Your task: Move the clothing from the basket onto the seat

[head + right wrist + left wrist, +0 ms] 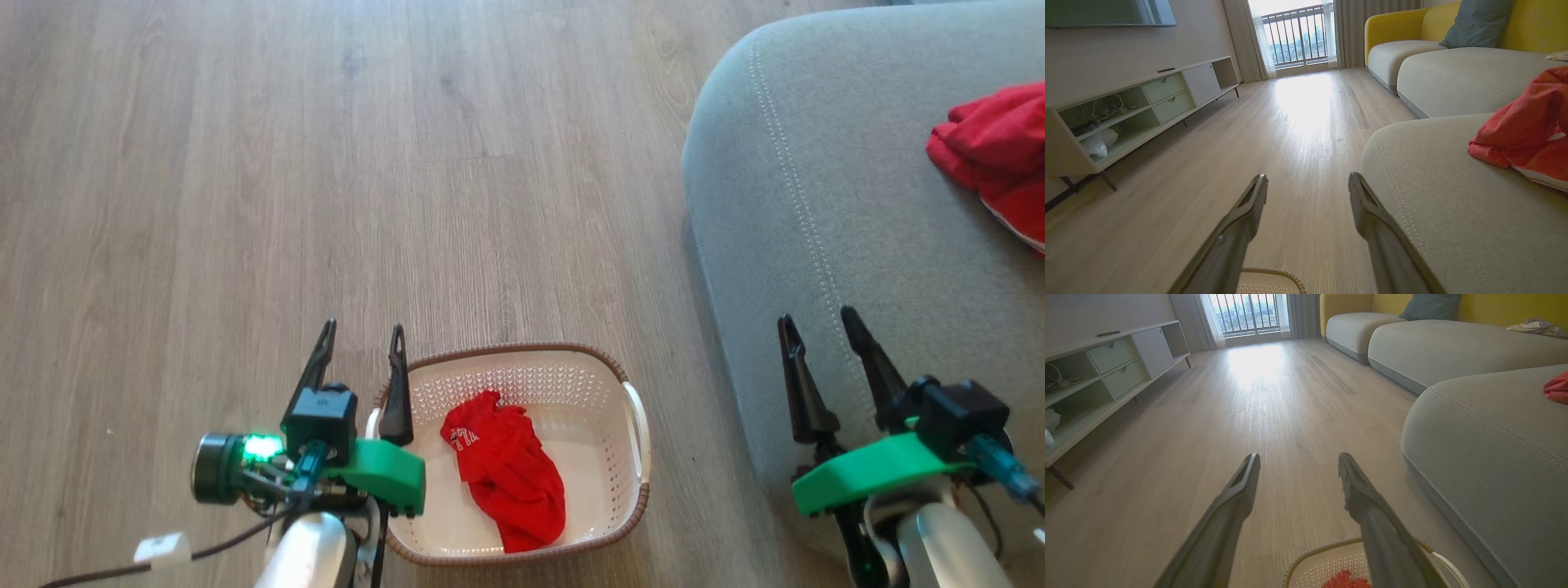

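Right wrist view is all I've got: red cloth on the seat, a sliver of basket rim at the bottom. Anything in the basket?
Observer: Yes. One red garment with a white print lies in the basket, from its middle to the near wall.
Operator: Left gripper?
Observer: The left gripper is open and holds nothing. It sits above the basket's left edge, clear of the garment.
Operator: Basket touching the seat?
Observer: No. A strip of floor shows between the basket's right handle and the seat.
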You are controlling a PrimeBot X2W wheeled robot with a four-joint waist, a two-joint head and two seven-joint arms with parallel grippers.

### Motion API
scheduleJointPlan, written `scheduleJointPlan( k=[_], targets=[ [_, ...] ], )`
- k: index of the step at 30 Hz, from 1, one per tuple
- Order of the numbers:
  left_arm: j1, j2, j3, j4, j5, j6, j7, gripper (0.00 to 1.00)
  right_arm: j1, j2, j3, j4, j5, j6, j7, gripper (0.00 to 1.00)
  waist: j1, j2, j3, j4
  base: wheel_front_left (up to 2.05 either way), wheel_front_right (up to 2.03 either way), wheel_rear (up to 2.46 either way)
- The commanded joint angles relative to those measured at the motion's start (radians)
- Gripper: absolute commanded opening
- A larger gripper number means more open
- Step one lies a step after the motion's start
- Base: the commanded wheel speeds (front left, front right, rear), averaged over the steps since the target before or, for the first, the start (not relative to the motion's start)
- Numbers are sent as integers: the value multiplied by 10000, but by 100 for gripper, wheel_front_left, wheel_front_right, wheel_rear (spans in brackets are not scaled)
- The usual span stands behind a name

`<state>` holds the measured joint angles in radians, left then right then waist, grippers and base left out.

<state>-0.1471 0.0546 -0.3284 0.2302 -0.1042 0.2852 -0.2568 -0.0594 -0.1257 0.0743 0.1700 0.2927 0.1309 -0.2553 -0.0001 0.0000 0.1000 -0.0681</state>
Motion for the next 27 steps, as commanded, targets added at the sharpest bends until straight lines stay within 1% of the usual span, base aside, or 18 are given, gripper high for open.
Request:
scheduleJointPlan(
  k=[1,6,11,27],
  targets=[
    [-178,-39,277,-236,29,40,-49,100,-9,-53,159,-232,-18,-2,-65,100,1,0,-6,46,0,0,0],
    [-51,-41,152,30,7,47,-49,100,182,62,-72,-9,-267,-2,-65,100,1,0,-59,173,0,0,0],
    [0,-42,116,149,-37,60,-49,100,228,107,53,59,-584,-2,-65,100,1,0,-109,207,0,0,0],
    [154,-43,125,-17,-322,134,-49,100,261,172,132,-14,-624,-2,-65,100,1,0,-282,228,0,0,0]
  ],
)
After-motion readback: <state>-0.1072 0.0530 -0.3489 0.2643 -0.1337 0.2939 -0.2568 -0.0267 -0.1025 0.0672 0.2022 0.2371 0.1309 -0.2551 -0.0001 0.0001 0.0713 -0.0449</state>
